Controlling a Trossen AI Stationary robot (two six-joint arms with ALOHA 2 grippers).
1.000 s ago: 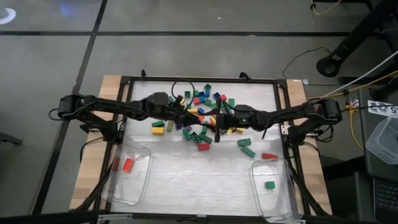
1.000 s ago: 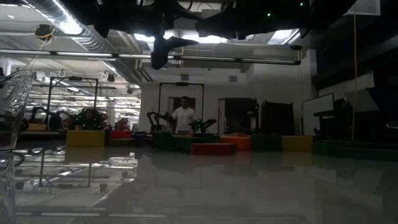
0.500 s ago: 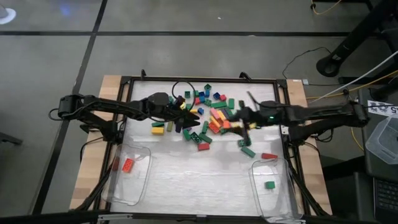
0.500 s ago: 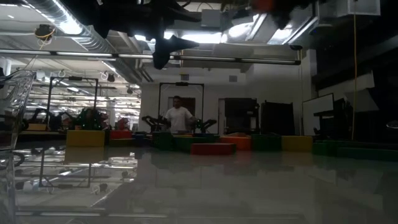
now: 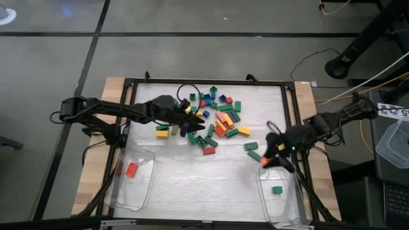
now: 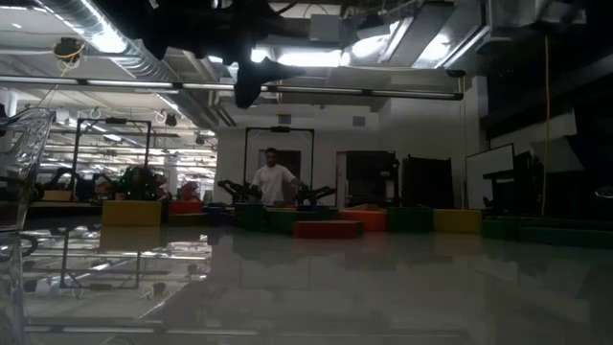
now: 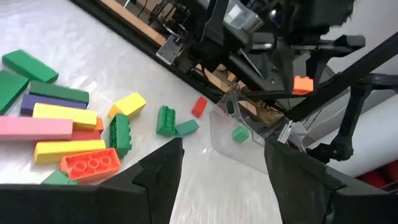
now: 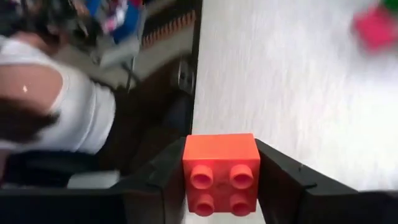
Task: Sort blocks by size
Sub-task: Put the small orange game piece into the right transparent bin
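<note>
The blocks (image 5: 217, 118) lie in a loose pile at the middle far part of the white mat, some long, some short. My left gripper (image 5: 195, 124) hovers open over the pile's left part; its wrist view shows the gap between its fingers (image 7: 224, 180) with nothing in it. My right gripper (image 5: 265, 161) is shut on a small orange square block (image 8: 221, 171) above the far rim of the right clear tub (image 5: 281, 195). That orange block also shows in the left wrist view (image 7: 303, 84). My right gripper pinches the orange block by two opposite sides (image 8: 189, 155) between its two fingers, studs facing the wrist camera. The fingers slant down from the table's right side. The block is lifted clear of the table, above the right tub's far rim.
The right tub holds one green block (image 5: 277, 190); the left clear tub (image 5: 131, 182) holds an orange-red block (image 5: 131, 169). Loose green blocks (image 5: 252, 150) and a red one (image 5: 277, 160) lie near the right tub. A person stands in the room beyond (image 6: 273, 182).
My right gripper has moved from above the middle of the pile with the orange block and swung toward the table's right and near edge, ending over the right tub's far rim. The block has been carried clear of the pile.
</note>
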